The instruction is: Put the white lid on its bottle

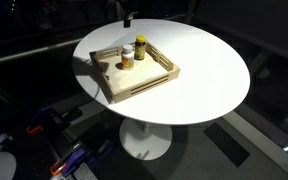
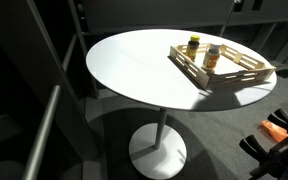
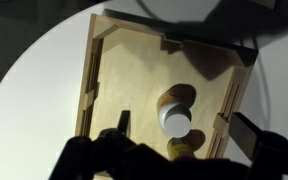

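The white lid [image 3: 175, 121] sits on top of the short white bottle [image 1: 127, 60], which stands upright in the wooden tray [image 1: 144, 82]. Both exterior views show it, as a pale cap [image 2: 213, 46] on the bottle [image 2: 213, 59]. In the wrist view I look straight down on the lid, and the bottle's body is mostly hidden under it. My gripper [image 3: 184, 122] is open and empty, high above the tray with a finger to either side of the lid. Its dark tip shows at the top of an exterior view [image 1: 127, 17].
A darker bottle with a yellow cap [image 1: 140, 47] stands right next to the white one in the tray [image 2: 234, 72], and also shows in the wrist view [image 3: 184, 148]. The tray lies on a round white table [image 1: 209, 70]. The surroundings are dark.
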Controlling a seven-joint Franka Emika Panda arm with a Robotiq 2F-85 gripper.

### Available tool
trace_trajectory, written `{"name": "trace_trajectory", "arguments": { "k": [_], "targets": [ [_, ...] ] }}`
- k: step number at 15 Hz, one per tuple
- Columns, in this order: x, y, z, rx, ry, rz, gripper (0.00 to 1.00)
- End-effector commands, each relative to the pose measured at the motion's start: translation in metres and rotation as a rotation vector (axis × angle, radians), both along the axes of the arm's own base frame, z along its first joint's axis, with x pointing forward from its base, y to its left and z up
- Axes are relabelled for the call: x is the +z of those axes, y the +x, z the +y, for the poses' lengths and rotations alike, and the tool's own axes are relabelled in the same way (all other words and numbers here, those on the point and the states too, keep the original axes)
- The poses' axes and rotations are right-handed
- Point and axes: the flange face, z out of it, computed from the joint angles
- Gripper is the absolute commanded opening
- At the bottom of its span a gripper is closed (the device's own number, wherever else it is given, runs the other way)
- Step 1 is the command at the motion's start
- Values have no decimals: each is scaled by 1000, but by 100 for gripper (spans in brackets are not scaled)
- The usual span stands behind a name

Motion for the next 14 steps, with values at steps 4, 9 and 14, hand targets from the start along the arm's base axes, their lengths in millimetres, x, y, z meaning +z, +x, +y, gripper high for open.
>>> {"name": "trace_trajectory", "arguments": {
  "k": [4, 9, 14],
  "targets": [
    [62, -51, -3, -78, -29, -54, 100],
    [95, -70, -3, -114, -52, -100, 100],
    [96, -68, -4, -100, -28, -106, 100]
  ]
}}
